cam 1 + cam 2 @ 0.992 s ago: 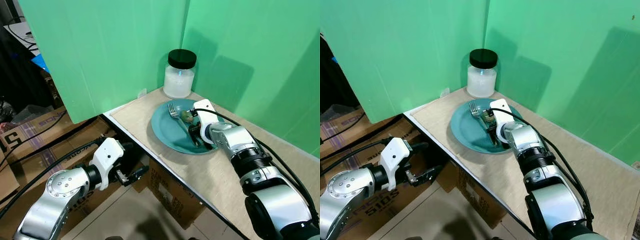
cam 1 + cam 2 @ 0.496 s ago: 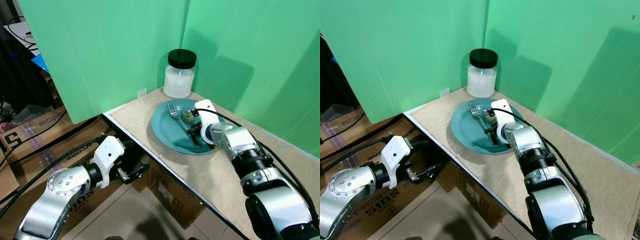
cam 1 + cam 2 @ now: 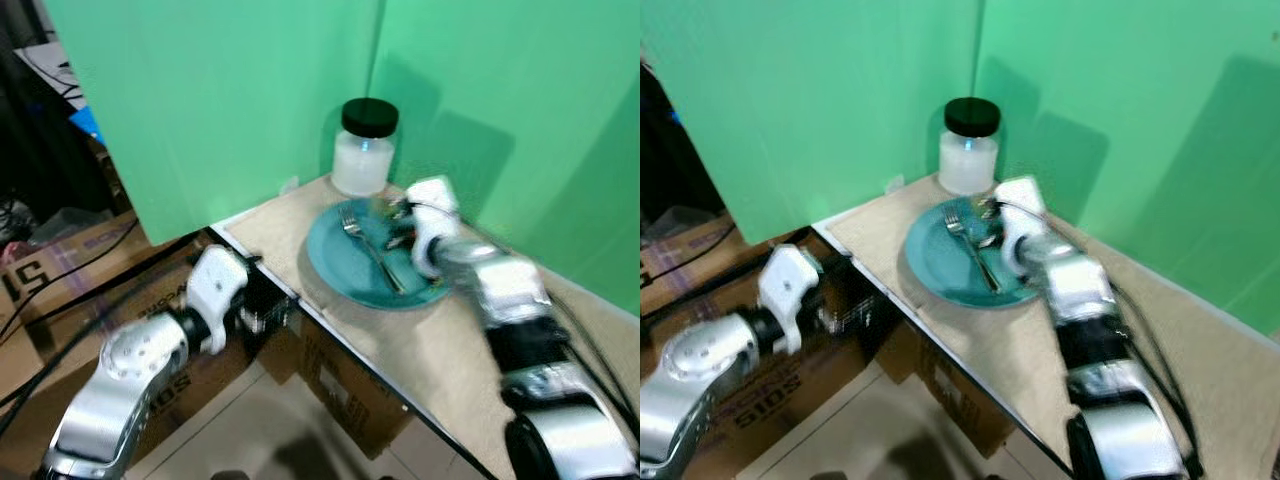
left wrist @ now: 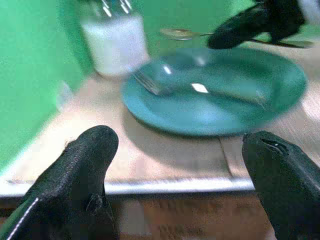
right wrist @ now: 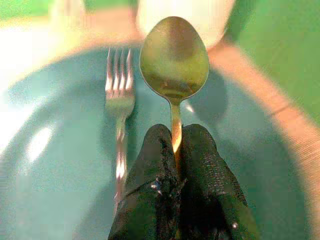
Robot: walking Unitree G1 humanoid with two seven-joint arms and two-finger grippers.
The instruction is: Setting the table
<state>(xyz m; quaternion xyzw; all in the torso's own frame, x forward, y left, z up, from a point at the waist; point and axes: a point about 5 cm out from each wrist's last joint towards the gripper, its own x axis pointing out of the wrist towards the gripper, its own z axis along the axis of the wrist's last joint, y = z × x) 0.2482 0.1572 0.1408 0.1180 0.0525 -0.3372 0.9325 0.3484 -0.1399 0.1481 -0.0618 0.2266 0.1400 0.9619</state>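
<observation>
Right gripper pinches a spoon above the teal plate, beside a fork; a black-lidded jar stands behind; left gripper, fingers spread empty, faces the table edge.

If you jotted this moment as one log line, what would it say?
right pincer: shut on spoon, above teal plate | fork: on plate | left pincer: open, facing table edge

My arms are silver metal with rounded joints, ribbed black collars and white housings at the wrists. Black cables run along both. My left tool and right tool each have two black, finely textured fingers.
</observation>
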